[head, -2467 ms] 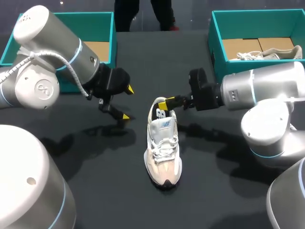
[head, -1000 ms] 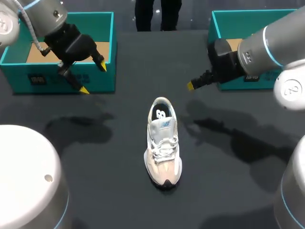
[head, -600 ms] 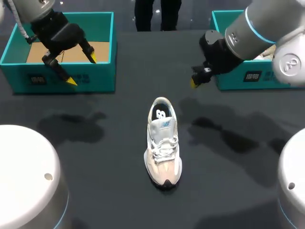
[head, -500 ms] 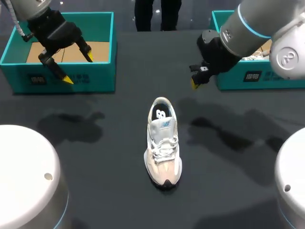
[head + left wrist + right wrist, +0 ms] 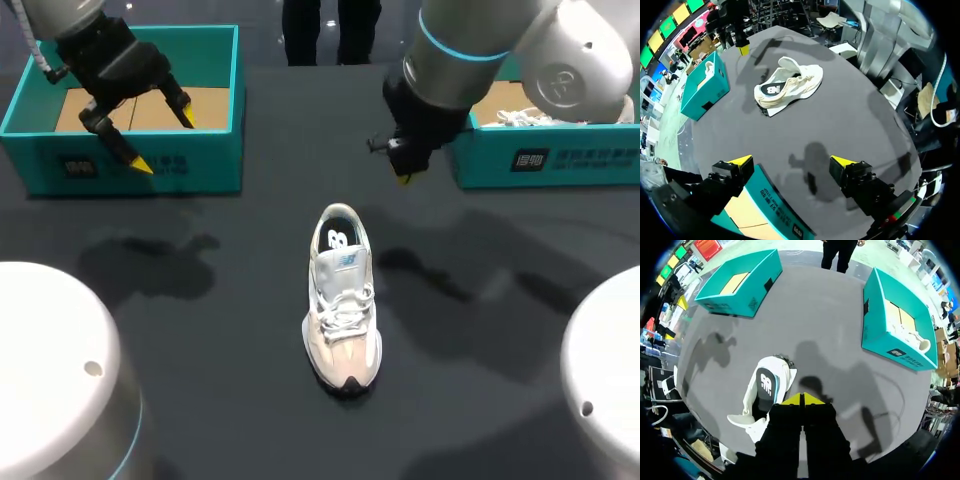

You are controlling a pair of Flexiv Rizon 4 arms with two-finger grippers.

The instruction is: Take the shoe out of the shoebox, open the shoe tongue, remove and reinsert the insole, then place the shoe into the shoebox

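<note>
White sneaker [image 5: 343,300] stands upright mid-table, insole [image 5: 765,385] looks seated. Over the teal shoebox [image 5: 205,165] left of the sneaker, left gripper [image 5: 163,140] jaws apart. Beyond the heel, right gripper [image 5: 403,175] jaws together, empty. Likely next: grasp sneaker, box it.

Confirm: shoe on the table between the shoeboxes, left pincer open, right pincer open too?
No: the right pincer is shut, yellow tips together, per the right wrist view. The shoe is on the table between the left shoebox and right shoebox; the left pincer is open.
</note>
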